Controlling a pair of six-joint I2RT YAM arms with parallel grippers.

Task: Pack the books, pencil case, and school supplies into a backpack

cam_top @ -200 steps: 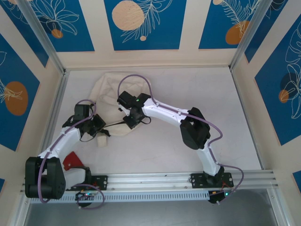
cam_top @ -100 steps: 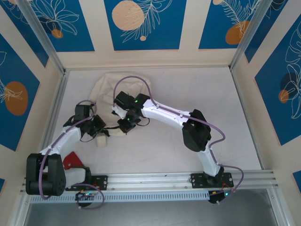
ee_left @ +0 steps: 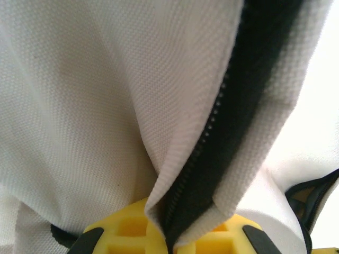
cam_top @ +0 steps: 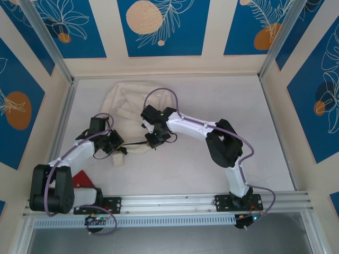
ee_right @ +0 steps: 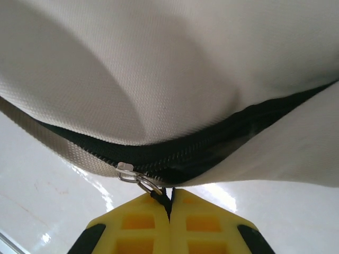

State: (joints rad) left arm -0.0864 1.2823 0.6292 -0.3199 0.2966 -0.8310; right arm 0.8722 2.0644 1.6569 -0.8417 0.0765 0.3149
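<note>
Basically a glossy white table (cam_top: pixel 228 100), boxed by cream walls with blue leaf-print panels (cam_top: pixel 159 26) behind and to both sides of the backpack, and a metal rail (cam_top: pixel 175 201) along the near edge. The backpack (cam_top: pixel 124 100) is cream and slumped, its left side close to the left wall's metal post. A wide stretch of bare table lies to its right and a narrower strip on its near side. The left gripper (cam_top: pixel 117 152) is at its near-left corner, yellow fingers (ee_left: pixel 127 233) clamped tight on a fold of cream fabric with the black zip (ee_left: pixel 233 132) running through it. The right gripper (cam_top: pixel 153 142) is at its near edge, fingers (ee_right: pixel 132 227) pressed together on the black zip pull (ee_right: pixel 164 196), with the silver slider (ee_right: pixel 127 170) just beyond the tips. A red object (cam_top: pixel 80 180) lies near the left arm's base, on the backpack's near-left side.
</note>
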